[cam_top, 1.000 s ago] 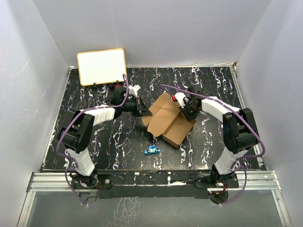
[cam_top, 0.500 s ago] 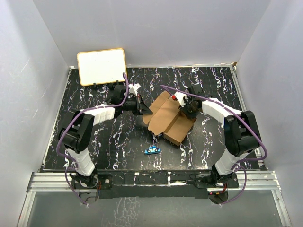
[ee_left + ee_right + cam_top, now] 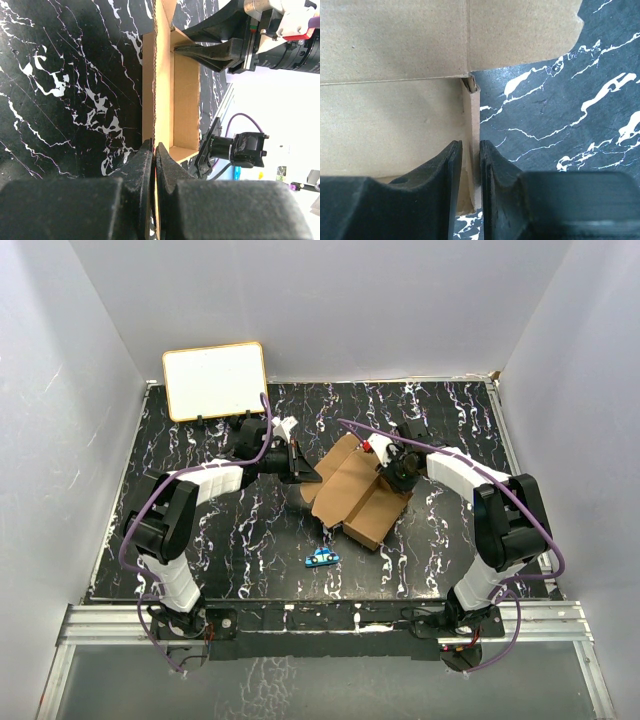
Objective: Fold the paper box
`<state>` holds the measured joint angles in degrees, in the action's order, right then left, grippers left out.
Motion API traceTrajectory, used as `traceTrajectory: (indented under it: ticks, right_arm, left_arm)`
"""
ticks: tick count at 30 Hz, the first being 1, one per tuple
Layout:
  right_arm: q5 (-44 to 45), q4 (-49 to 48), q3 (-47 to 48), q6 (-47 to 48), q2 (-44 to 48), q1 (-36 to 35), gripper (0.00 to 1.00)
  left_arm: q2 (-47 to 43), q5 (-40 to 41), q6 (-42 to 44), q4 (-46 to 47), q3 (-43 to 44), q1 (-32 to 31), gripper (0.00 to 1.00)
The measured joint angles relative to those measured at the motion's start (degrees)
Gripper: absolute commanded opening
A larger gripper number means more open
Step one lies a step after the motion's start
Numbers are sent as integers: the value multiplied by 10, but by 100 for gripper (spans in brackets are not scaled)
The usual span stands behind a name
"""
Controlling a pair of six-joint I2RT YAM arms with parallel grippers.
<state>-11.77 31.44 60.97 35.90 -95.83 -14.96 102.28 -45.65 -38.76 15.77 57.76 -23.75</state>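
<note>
Both arms reach inward to the middle of the bench (image 3: 230, 540), where the paper box (image 3: 355, 498) lies partly folded. The left gripper (image 3: 155, 150) is clenched on its edge. The right gripper (image 3: 469, 150) straddles a flap, and I cannot tell whether it is grasping it.

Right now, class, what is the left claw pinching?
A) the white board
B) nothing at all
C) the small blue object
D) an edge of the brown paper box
D: in the left wrist view, the left claw is shut on a thin cardboard edge of the paper box.
</note>
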Motion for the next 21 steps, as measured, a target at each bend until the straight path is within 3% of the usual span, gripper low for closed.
traceTrajectory:
  ticks: [15, 19, 21]
  right_arm:
    - [8, -47, -24, 0, -14, 0, 23]
    - [15, -56, -30, 0, -17, 0, 8]
    - [19, -66, -34, -1, -17, 0, 8]
  left_arm:
    - [0, -2, 2, -1, 4, 0, 0]
    - [0, -3, 2, -1, 5, 0, 0]
    - [0, -3, 2, 0, 8, 0, 0]
